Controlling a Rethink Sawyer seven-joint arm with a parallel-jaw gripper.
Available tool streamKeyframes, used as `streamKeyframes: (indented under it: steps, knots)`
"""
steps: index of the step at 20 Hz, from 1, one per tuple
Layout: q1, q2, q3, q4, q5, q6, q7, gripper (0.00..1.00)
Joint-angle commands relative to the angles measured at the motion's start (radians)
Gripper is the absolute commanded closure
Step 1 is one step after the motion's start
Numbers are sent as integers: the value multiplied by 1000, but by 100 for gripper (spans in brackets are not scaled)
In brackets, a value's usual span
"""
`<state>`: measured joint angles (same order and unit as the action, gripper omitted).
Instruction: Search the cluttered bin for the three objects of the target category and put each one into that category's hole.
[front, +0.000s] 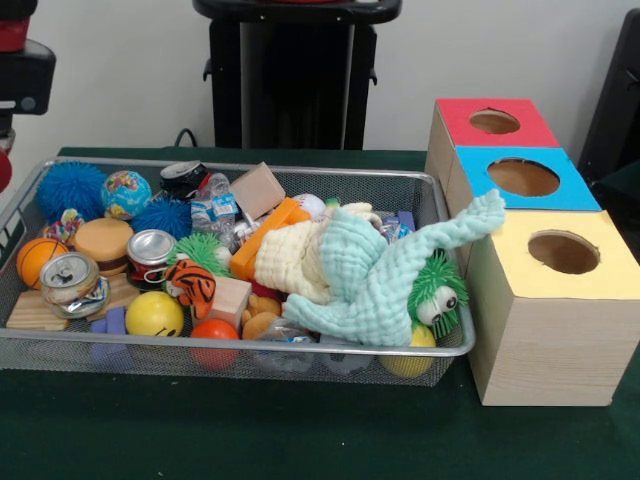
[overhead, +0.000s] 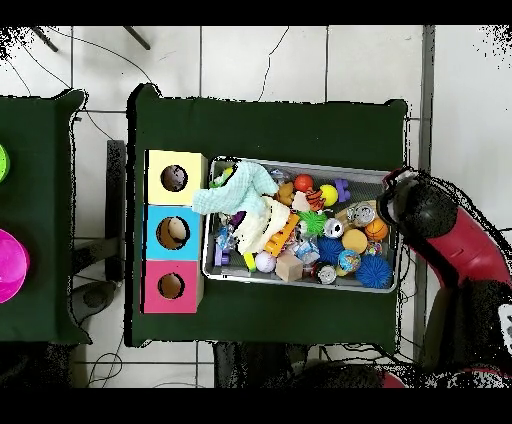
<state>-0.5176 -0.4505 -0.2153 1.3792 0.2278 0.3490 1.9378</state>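
Mesh bin (front: 20, 215) crammed with toys; mint cloth (front: 385, 280) soft, light, likely pinchable at fold. Gripper state unclear.

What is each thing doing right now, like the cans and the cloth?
cluttered bin, full of toys.
mint cloth, crumpled, draped over the bin's rim.
silver can, dented, sitting lid up.
red can, standing upright.
yellow box, top hole uncovered.
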Motion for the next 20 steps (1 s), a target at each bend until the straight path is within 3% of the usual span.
streamKeyframes:
  steps: [1, 6, 14, 20]
  knots:
    - [-88, -27, 77, 88, 4, -35, 122, 0]
    - [-137, -63, 99, 110, -22, -13, 70, 0]
    - [-137, -85, 95, 120, -34, 7, 79, 0]
    - [-177, -108, 114, 137, -54, 18, 32, 0]
